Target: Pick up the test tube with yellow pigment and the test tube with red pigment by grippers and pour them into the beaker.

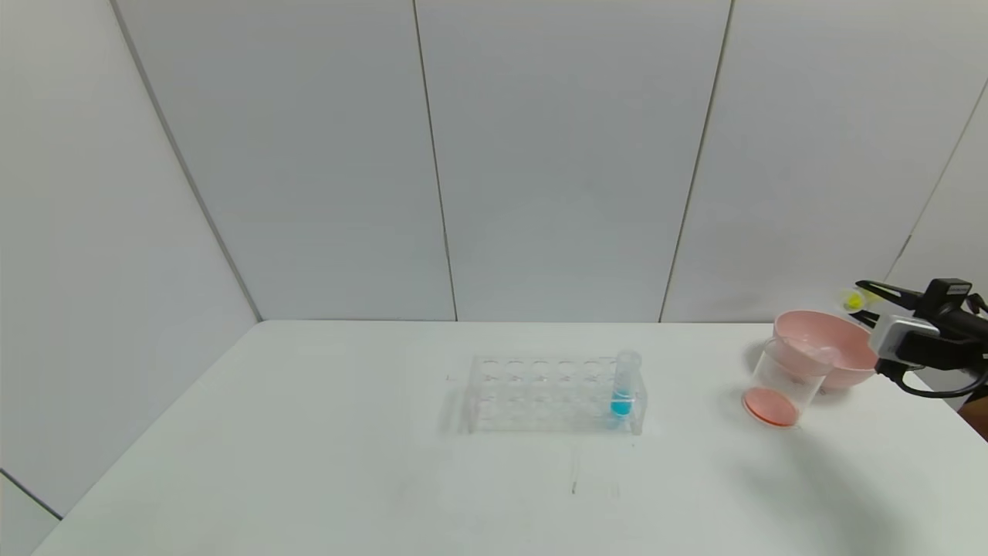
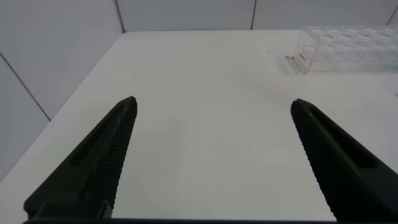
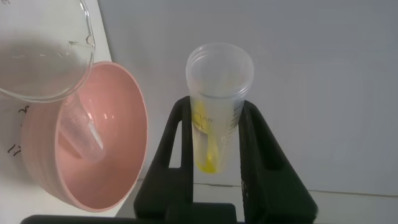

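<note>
My right gripper (image 1: pixel 863 299) is shut on the test tube with yellow pigment (image 1: pixel 853 300), up in the air at the far right, above the pink bowl. In the right wrist view the tube (image 3: pixel 219 93) sits between both fingers of that gripper (image 3: pixel 216 107), open mouth away from the wrist, with a little yellow liquid at its bottom. The beaker (image 1: pixel 786 378) stands in front of the bowl with orange-red liquid in its base. No tube holding red pigment is in view. My left gripper (image 2: pixel 212 102) hangs open over bare table.
The pink bowl (image 1: pixel 837 363) stands at the back right; a clear tube with no liquid (image 3: pixel 84 127) lies in the bowl (image 3: pixel 118 168). A clear rack (image 1: pixel 540 394) in mid-table holds a blue-liquid tube (image 1: pixel 624 386) at its right end. The rack's end (image 2: pixel 348 50) lies ahead of the left gripper.
</note>
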Available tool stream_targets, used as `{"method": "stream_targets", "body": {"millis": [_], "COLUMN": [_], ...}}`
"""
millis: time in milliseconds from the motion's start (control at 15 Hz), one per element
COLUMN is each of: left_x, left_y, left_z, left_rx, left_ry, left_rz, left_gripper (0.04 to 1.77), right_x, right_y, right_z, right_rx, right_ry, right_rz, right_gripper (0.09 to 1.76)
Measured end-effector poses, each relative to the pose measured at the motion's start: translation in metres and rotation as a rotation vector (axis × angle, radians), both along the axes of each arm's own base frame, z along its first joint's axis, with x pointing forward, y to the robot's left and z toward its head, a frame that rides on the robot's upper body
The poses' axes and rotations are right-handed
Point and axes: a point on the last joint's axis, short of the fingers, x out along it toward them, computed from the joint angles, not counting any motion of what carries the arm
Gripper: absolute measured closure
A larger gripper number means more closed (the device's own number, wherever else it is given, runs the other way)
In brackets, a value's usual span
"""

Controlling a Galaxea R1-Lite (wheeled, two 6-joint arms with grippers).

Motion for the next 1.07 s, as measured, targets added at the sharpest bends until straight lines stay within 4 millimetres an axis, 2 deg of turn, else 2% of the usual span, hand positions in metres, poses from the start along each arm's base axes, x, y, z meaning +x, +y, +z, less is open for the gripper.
{"method": "stream_targets", "body": {"millis": [1067], "left_x": [0.0], "left_y": [0.0], "left_z": [0.0], "left_rx": [0.0], "left_ry": [0.0], "left_rz": [0.0], "left_gripper": [0.05], "right_x": [-0.0004], "right_y": [-0.0004], "right_z": [-0.0003], "right_rx": [-0.148], "right_ry": [-0.033], "right_rz": [-0.048], "right_gripper": [1.36]}}
